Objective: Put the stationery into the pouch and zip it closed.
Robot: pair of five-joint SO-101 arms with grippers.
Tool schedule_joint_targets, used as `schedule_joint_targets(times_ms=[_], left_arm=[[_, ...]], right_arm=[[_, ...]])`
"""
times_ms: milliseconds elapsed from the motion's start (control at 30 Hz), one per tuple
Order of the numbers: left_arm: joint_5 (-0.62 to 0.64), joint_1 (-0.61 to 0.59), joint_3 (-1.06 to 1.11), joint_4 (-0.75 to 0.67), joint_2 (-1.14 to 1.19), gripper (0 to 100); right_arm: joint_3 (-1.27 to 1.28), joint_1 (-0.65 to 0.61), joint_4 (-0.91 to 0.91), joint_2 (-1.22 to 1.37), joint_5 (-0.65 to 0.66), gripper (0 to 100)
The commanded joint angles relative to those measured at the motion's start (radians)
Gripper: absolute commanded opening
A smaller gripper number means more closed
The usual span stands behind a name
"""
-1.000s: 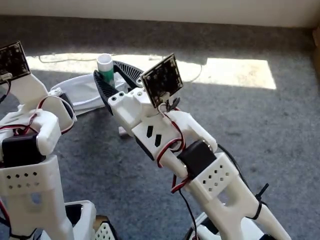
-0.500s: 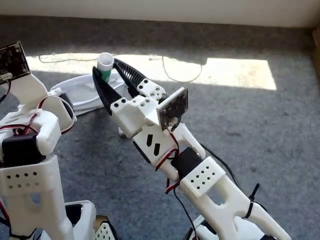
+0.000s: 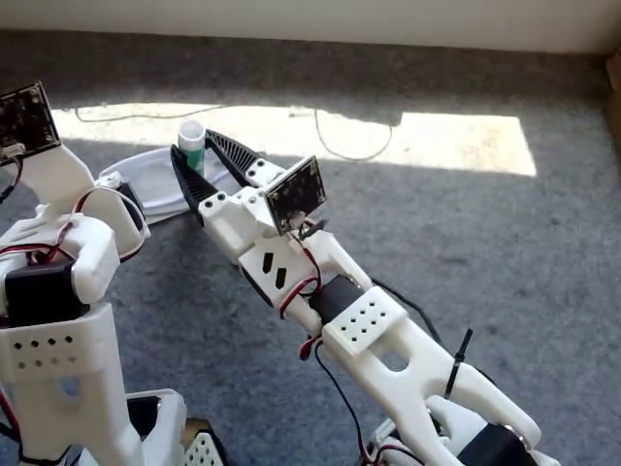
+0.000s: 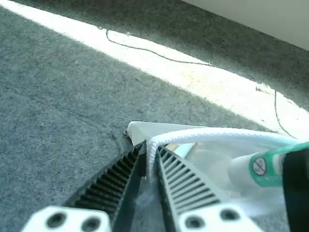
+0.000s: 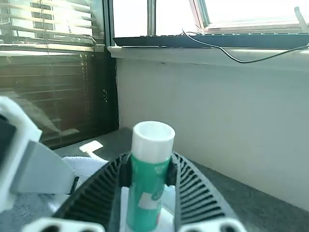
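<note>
A green glue stick (image 3: 191,134) with a white cap stands upright between the black fingers of my right gripper (image 3: 193,151), which is shut on it just above the white pouch (image 3: 155,182). In the right wrist view the glue stick (image 5: 147,183) sits clamped in the right gripper (image 5: 149,163), with the pouch (image 5: 89,164) below it. My left gripper (image 4: 148,153) is shut on the corded rim of the pouch (image 4: 207,137), holding it up. The glue stick (image 4: 263,167) hangs at the pouch mouth. In the high view the left arm (image 3: 68,252) stands at the left.
Grey carpet covers the floor, with a bright sunlit strip (image 3: 437,141) behind the pouch. A thin cable (image 3: 335,146) lies across that strip. A pale wall base runs along the back. Open carpet lies to the right of the right arm.
The right arm has swung left and lowered, carrying the glue stick down toward the pouch opening. The left arm has kept still.
</note>
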Motion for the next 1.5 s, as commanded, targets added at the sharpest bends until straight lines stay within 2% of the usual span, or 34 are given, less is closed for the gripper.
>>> schedule_joint_targets(times_ms=[0, 167, 300, 500, 800, 1033, 1467], left_arm=[[-0.006, 0.008, -0.004, -0.015, -0.004, 1], [-0.006, 0.008, -0.004, -0.015, -0.004, 1], [-0.006, -0.004, -0.004, -0.015, -0.004, 1], [-0.006, -0.035, -0.004, -0.015, -0.004, 1], [-0.006, -0.035, -0.004, -0.015, -0.004, 1], [-0.006, -0.035, -0.004, -0.015, -0.004, 1], [-0.006, -0.035, -0.004, -0.015, -0.004, 1]], right_arm=[[-0.015, -0.010, -0.067, -0.008, 0.077, 0.5], [0.005, -0.073, -0.050, -0.008, 0.308, 0.5], [0.016, -0.127, 0.065, -0.015, 0.379, 0.5], [0.016, -0.131, 0.214, -0.016, 0.384, 0.5], [0.010, -0.101, 0.229, -0.016, 0.384, 1.0], [-0.012, -0.076, 0.285, -0.016, 0.379, 15.4], [-0.116, -0.074, 0.507, -0.068, 0.377, 15.6]])
